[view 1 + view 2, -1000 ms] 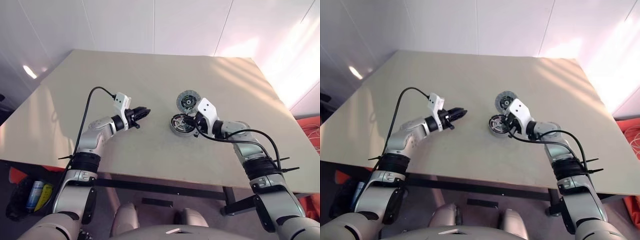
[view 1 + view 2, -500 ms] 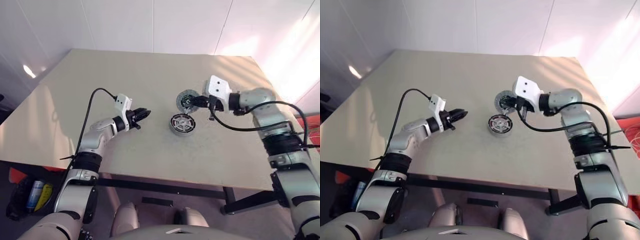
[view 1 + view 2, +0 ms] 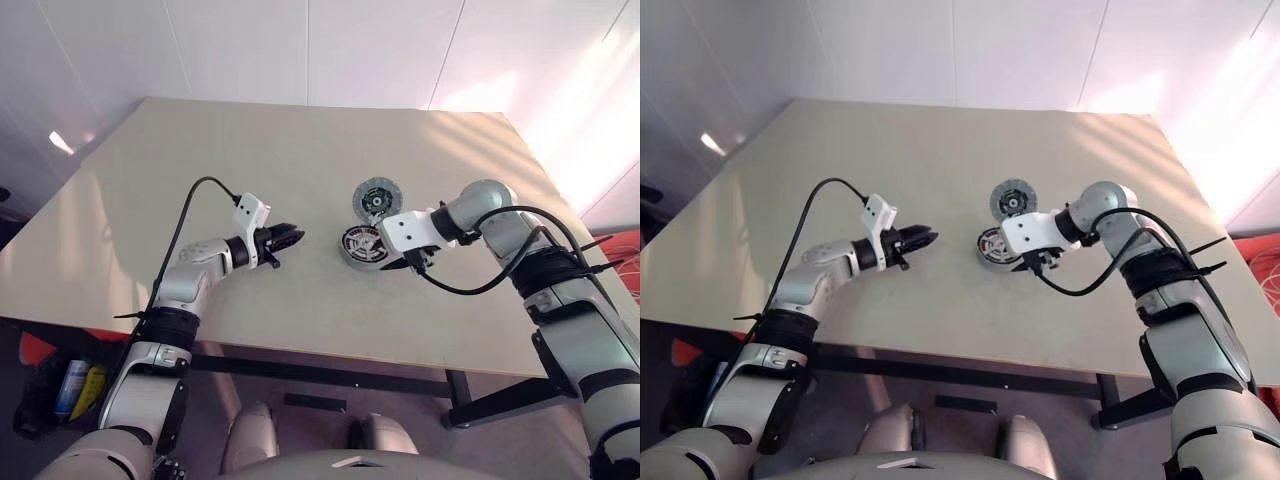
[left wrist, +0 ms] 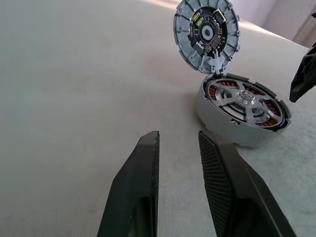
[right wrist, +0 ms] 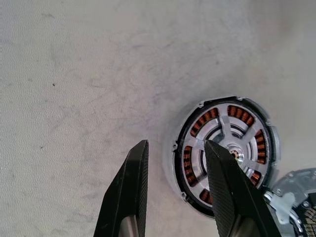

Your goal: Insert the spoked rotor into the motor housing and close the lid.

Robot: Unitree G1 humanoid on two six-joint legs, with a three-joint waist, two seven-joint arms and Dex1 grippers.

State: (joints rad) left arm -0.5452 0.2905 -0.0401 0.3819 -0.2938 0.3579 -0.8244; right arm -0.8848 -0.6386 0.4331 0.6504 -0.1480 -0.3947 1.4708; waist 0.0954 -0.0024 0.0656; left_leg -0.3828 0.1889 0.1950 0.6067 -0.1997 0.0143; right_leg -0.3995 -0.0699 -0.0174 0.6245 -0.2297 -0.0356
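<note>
In the head view, the motor housing [image 3: 363, 248] is seen in the middle of the worktop [image 3: 300, 160], well away from every edge. The spoked rotor [image 4: 245, 102] is seen seated inside it in the left wrist view, with the lid [image 4: 207, 33] propped upright at its far side. The left end effector [image 4: 177, 168] is apart and empty. In the right wrist view, the right end effector [image 5: 173, 192] is apart above the housing. The lid should be tipped down gently and flat.

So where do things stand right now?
Both tools open, empty: left tool, right tool. Spoked rotor seated in motor housing. Lid propped open. Nothing in the way.
</note>
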